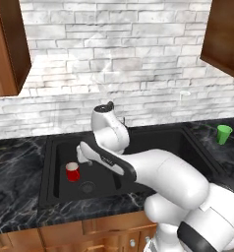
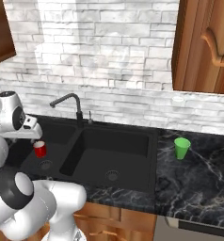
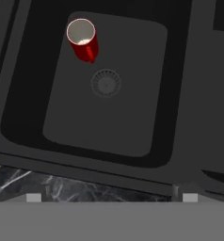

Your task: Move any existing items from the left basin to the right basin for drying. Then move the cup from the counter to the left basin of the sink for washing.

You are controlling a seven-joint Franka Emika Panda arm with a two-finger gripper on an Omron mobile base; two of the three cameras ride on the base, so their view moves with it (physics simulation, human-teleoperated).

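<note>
The red cup (image 1: 73, 172) (image 2: 39, 149) (image 3: 82, 40) with a white inside stands upright in the left basin (image 1: 61, 156) (image 3: 125, 117), close to the round drain (image 3: 106, 82). My gripper (image 1: 82, 152) (image 2: 31, 128) (image 3: 111, 197) hangs above this basin, open, its jaws wide apart with nothing between them. It is higher than the red cup and a little to one side, not touching it. The right basin (image 1: 160, 141) (image 2: 115, 149) holds nothing. The green cup (image 1: 224, 134) (image 2: 181, 148) stands upright on the black marble counter (image 2: 201, 181), to the right of the sink.
A slim black curved faucet (image 2: 69, 101) rises behind the ridge between the two basins. White brick wall runs along the back. Wooden cabinets (image 1: 8, 47) (image 2: 205, 44) hang above on both sides. The counter (image 1: 15, 170) continues left of the sink.
</note>
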